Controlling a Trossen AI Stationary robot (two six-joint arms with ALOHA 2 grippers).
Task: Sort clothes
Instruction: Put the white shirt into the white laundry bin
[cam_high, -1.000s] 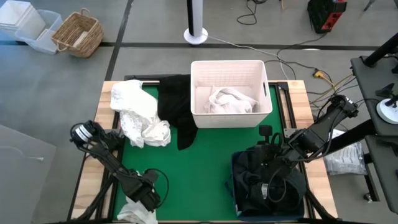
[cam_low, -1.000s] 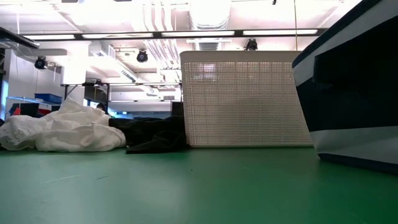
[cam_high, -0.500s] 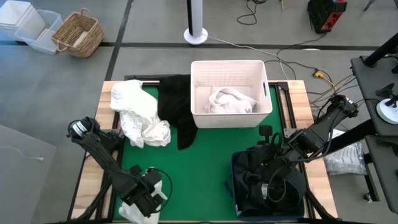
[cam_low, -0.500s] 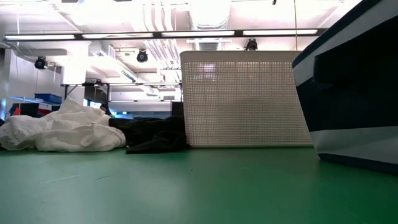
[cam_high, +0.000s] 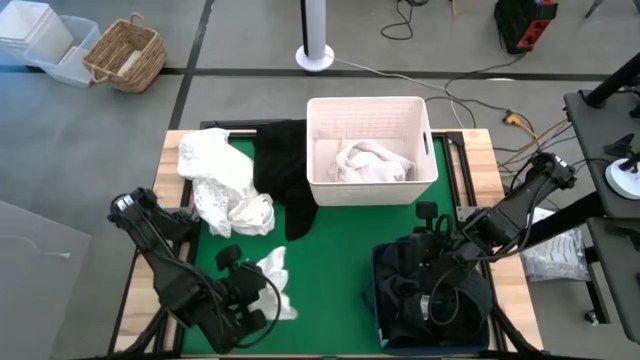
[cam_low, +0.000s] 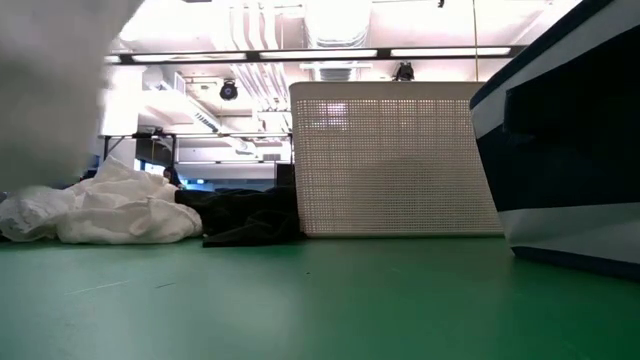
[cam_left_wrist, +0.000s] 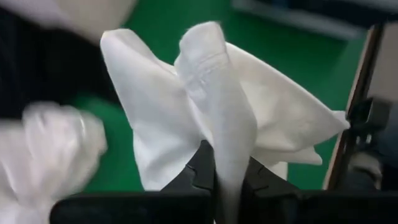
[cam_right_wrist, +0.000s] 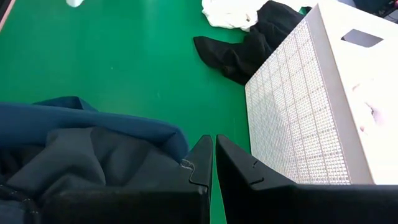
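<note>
Leftmost on the green mat (cam_high: 330, 250), the left gripper (cam_high: 258, 292) sits near the front edge, its fingers (cam_left_wrist: 202, 168) clamped on a white garment (cam_high: 274, 284); the wrist view shows the cloth pinched into a fold between them, and from above it bunches beside the gripper with its long axis running front to back. Behind it, at the mat's back left, a crumpled white heap (cam_high: 222, 184) stretches from the rear corner toward the middle, touching a black garment (cam_high: 284, 175) whose long axis also runs front to back, a narrow tail pointing forward. That black piece lies against the left wall of the white bin (cam_high: 371, 183), which holds white cloth (cam_high: 372, 161). Farther right, near the front, the right gripper (cam_right_wrist: 214, 163) hangs over the navy bin (cam_high: 378, 290), fingers together with nothing between them, just above the dark clothes (cam_high: 425, 280) piled inside. No labels or writing can be read on any piece.
</note>
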